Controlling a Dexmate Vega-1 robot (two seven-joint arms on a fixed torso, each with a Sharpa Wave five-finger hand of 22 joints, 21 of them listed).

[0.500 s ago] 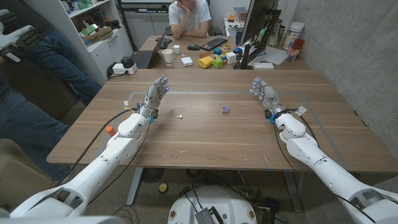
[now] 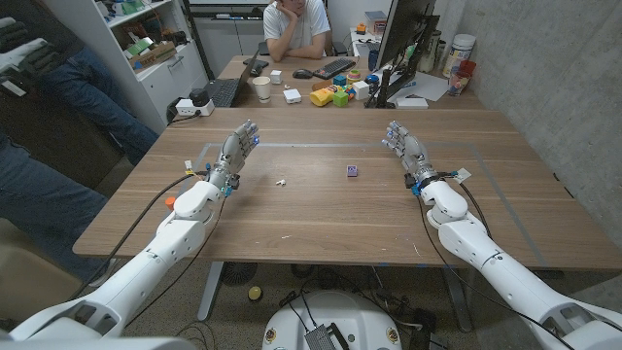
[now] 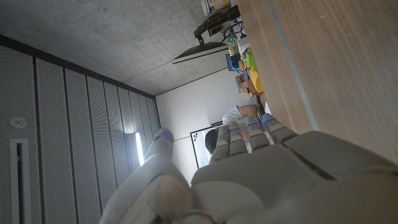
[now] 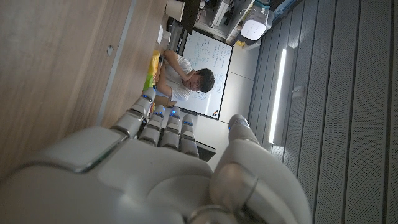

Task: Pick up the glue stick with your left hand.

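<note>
Flanking one small purple object (image 2: pixel 352 171), two empty hands: left hand (image 2: pixel 236 153), right hand (image 2: pixel 406 151).

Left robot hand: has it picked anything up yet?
Nothing is done yet. The left robot hand is open and holds nothing. A small purple thing and a white scrap lie untouched on the table; I cannot tell whether either is the glue stick. Reaching, gripping and lifting are all left.

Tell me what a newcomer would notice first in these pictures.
Two white robot arms reach over the wooden table, the left hand and right hand both raised with fingers apart, holding nothing. Between them lies a small purple object and, nearer the left hand, a tiny white scrap. A seated person leans on the cluttered far desk.
</note>
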